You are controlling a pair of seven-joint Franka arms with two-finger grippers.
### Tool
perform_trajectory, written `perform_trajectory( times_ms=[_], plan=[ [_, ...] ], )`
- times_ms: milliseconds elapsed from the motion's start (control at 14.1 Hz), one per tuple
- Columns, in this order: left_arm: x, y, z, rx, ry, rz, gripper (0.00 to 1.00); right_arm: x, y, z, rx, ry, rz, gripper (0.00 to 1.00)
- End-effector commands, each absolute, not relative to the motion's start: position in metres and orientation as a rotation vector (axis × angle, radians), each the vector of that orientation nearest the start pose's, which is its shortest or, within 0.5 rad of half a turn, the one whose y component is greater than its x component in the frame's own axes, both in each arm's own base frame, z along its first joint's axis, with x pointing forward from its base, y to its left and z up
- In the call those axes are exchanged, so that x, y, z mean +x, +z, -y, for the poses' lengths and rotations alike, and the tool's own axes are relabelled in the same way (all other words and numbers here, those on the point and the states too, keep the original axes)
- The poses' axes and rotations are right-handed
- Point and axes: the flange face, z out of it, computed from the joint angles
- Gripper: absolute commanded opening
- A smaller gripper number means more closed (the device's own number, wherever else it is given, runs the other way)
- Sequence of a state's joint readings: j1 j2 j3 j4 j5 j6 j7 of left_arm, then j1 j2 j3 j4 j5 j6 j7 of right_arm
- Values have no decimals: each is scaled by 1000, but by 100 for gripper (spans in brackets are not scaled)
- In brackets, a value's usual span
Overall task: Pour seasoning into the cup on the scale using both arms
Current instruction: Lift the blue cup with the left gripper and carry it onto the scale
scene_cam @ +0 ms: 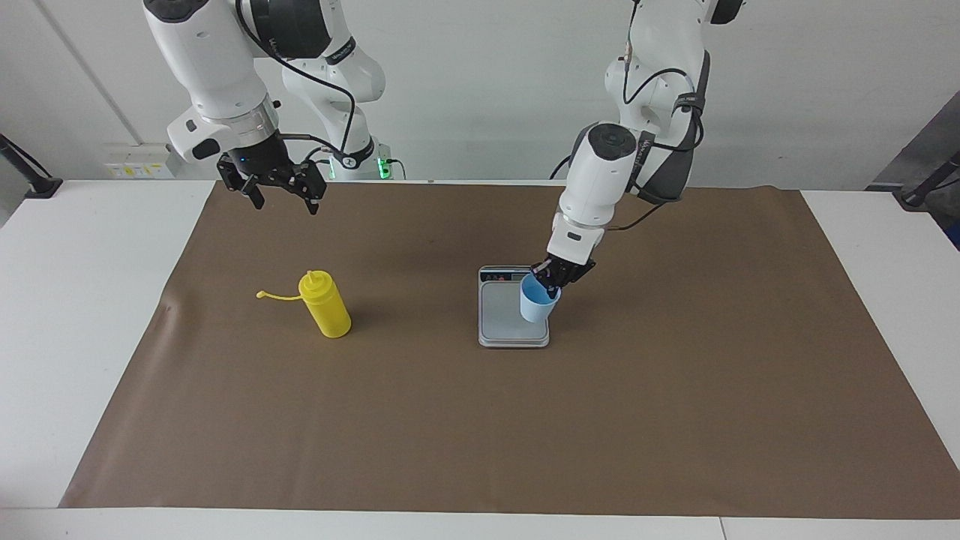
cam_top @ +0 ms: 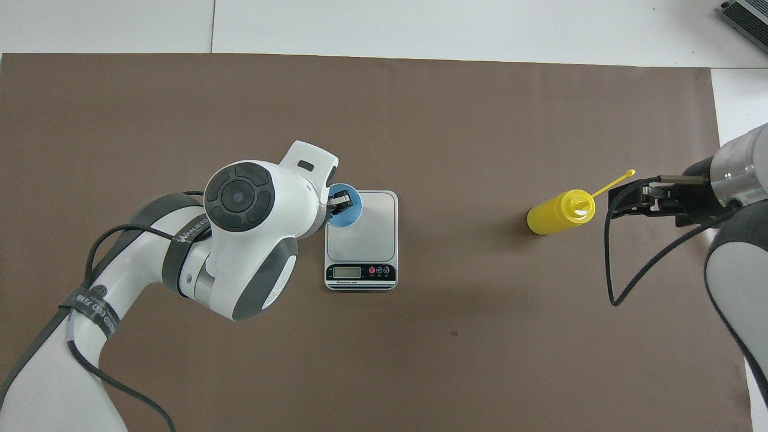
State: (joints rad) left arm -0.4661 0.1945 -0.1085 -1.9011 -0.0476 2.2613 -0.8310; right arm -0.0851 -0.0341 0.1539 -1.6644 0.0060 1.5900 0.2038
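The light blue cup (scene_cam: 537,304) (cam_top: 351,211) hangs slightly tilted over the edge of the grey scale (scene_cam: 499,311) (cam_top: 372,228) that faces the left arm's end of the table. My left gripper (scene_cam: 553,280) (cam_top: 341,201) is shut on the cup's rim, one finger inside it. The yellow seasoning bottle (scene_cam: 325,306) (cam_top: 558,213) stands upright on the mat toward the right arm's end, its cap strap sticking out sideways. My right gripper (scene_cam: 286,204) (cam_top: 619,201) waits open in the air, above the mat on the robots' side of the bottle, holding nothing.
A brown mat (scene_cam: 480,420) covers most of the white table (scene_cam: 75,300). The scale's dark display strip (cam_top: 361,272) lies on its edge nearest the robots. A black cable (cam_top: 624,270) loops down from the right arm.
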Motion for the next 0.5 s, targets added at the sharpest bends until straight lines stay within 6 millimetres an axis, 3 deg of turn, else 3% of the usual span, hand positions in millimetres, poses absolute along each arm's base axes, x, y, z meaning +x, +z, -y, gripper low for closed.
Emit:
perform_trajectory(
  times_ms=[0, 71, 426],
  plan=[
    [507, 408, 343, -3263, -142, 461, 0, 534, 602, -35, -3128, 53, -194, 100],
    [507, 398, 345, -3251, -123, 455, 0, 534, 602, -35, -3128, 53, -197, 100],
    [506, 389, 351, -3257, -127, 443, 0, 535, 604, -39, -3126, 37, -202, 100]
  ],
)
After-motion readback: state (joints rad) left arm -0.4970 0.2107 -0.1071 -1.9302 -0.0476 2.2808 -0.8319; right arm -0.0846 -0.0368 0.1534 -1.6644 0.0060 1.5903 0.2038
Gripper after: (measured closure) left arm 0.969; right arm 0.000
